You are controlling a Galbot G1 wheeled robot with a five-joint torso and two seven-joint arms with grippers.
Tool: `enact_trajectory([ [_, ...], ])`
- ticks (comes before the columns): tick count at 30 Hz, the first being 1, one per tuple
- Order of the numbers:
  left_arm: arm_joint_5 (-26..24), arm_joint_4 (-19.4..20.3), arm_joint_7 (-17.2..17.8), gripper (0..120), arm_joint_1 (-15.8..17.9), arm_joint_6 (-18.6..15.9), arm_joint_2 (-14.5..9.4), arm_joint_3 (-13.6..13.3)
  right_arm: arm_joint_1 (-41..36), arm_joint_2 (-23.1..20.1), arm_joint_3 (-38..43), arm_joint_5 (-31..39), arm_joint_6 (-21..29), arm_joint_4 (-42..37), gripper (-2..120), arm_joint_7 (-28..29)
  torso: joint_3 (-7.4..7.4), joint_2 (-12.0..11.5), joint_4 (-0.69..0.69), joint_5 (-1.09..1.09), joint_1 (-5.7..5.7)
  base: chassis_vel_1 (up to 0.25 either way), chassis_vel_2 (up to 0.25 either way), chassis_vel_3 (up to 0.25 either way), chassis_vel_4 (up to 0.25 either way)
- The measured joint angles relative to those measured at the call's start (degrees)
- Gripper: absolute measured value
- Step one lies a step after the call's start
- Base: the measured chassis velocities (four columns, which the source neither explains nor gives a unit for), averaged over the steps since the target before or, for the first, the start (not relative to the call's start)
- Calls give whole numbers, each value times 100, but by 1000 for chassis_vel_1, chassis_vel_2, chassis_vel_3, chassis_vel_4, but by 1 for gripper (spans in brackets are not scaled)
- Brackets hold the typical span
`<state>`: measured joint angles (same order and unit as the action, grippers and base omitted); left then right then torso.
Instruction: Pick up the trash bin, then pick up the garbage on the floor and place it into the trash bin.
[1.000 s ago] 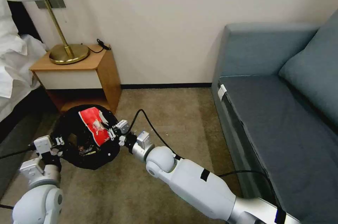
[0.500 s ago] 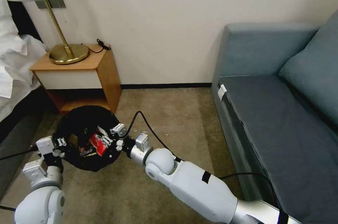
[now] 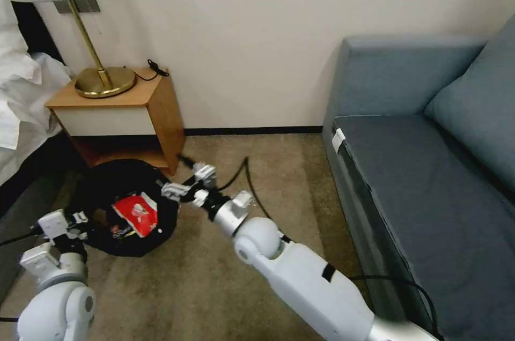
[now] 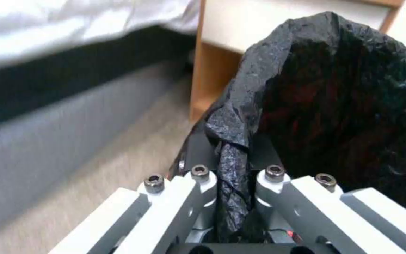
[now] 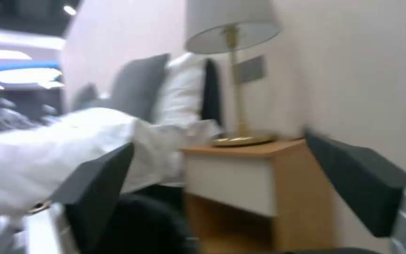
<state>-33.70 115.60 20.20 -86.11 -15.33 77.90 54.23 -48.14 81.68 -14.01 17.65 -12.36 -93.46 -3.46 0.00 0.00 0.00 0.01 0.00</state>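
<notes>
The red snack packet [image 3: 135, 213] now lies inside the trash bin [image 3: 161, 234], released by the right gripper [image 3: 185, 183], now wide open just beside the rim, while the left gripper [image 4: 233, 176] stays clamped on the bin's bag-lined edge.

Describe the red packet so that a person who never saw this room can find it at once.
Start at the wooden nightstand with the brass lamp; on the carpet in front of it is the trash bin, lined with a black bag, its rim clamped by the left gripper. The red packet lies inside, the one bright red and white thing against the black.
</notes>
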Motion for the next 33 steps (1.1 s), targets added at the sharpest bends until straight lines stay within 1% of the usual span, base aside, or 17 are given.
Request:
enact_trajectory([
  [2,-725,-35,273,5,21,-167,-30,32,-425,-56,568,-918,17,-395,99,173,0,0,-1,1,0,0,0,0,0],
  [3,-725,-35,273,5,21,-167,-30,32,-425,-56,568,-918,17,-395,99,173,0,0,-1,1,0,0,0,0,0],
  [4,-880,-51,329,5,27,-195,-33,35,-538,-58,723,-1150,35,-496,100,194,0,0,-1,1,0,0,0,0,0],
  [6,-1427,-142,524,5,43,-278,-49,36,-975,-66,1279,-1749,261,-1018,100,378,0,0,-1,0,0,0,0,0,0],
  [7,-1427,-142,524,5,43,-278,-49,36,-975,-66,1279,-1749,261,-1018,100,378,0,0,-1,0,0,0,0,0,0],
  [8,-1530,-180,565,5,52,-286,-56,32,-1127,-72,1404,-1838,423,-1207,100,478,0,0,-1,1,0,0,0,0,0],
  [11,-1758,-352,647,5,86,-288,-76,-2,-1823,-116,1831,-1830,1169,-1969,100,800,0,0,0,0,0,0,0,0,0],
  [12,-1758,-352,647,5,86,-288,-76,-2,-1823,-116,1831,-1830,1169,-1969,100,800,0,0,0,0,0,0,0,0,0],
  [15,-1897,-556,706,5,118,-280,-105,-43,-2608,-219,2100,-1773,1317,-2424,100,914,-1,0,-2,1,-1,0,0,0,0],
  [21,-2101,-709,771,8,123,-295,-124,-72,-3145,-415,2268,-1830,1293,-2686,100,968,0,0,0,0,0,0,0,0,0],
  [22,-2176,-755,761,16,122,-328,-123,-79,-3303,-509,2318,-1885,1305,-2800,100,994,0,0,0,2,-1,0,0,0,0],
  [24,-2178,-780,760,18,125,-329,-117,-84,-3338,-534,2326,-1899,1312,-2833,100,999,-1,1,0,2,0,0,0,0,0],
  [27,-2128,-827,751,34,116,-298,-86,-118,-3540,-692,2393,-1984,1361,-3037,100,1030,0,0,-1,1,-1,0,0,0,0],
  [29,-2071,-816,752,37,94,-268,-80,-122,-3573,-720,2417,-1989,1364,-3074,100,1038,0,0,0,0,0,0,0,0,0],
  [31,-1780,-681,747,46,-13,-129,-71,-129,-3651,-781,2483,-1986,1362,-3156,100,1058,0,0,0,-1,-1,0,0,0,0],
  [32,-1540,-511,662,52,-131,-9,-65,-120,-3702,-822,2548,-1951,1356,-3218,100,1059,0,0,-1,0,0,0,0,0,0],
  [33,-1398,-397,557,54,-210,25,-58,-104,-3734,-841,2582,-1901,1356,-3258,100,1048,0,0,-1,0,0,0,0,0,0],
])
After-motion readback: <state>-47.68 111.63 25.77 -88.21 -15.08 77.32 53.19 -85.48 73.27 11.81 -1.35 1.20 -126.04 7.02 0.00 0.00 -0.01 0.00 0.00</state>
